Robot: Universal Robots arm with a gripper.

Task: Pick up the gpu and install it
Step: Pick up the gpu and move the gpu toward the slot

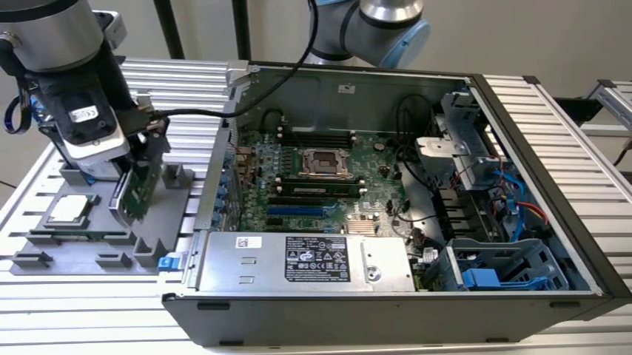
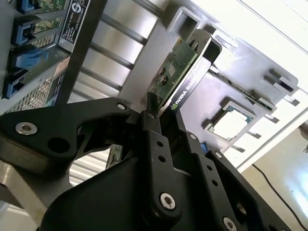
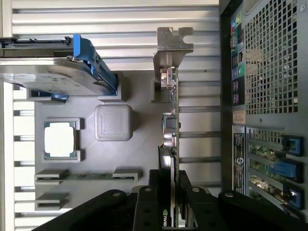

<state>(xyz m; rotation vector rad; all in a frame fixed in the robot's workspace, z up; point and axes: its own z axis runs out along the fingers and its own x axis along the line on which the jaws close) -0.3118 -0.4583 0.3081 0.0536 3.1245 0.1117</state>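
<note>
The gpu point(image 1: 136, 191) is a green card held on edge over the grey parts tray point(image 1: 183, 214), at the exterior view's left, outside the computer case. My gripper point(image 1: 132, 159) is shut on its upper edge. In the first wrist view the gpu point(image 3: 171, 120) shows edge-on with its silver bracket point(image 3: 172, 45) at the far end, and the gripper point(image 3: 169, 190) clamps it from both faces. The second wrist view shows the green board point(image 2: 172, 72), the black cooler point(image 2: 195, 67) and the gripper point(image 2: 161, 115). Whether the card still touches its tray holder I cannot tell.
The open computer case point(image 1: 533, 133) lies at the exterior view's right, with the motherboard point(image 1: 316, 177), a blue slot point(image 1: 296, 211) and the power supply point(image 1: 306, 260) inside. On the tray are a silver processor chip point(image 3: 60, 139), a hard drive with blue rails point(image 3: 53, 79) and a grey block point(image 3: 113, 122).
</note>
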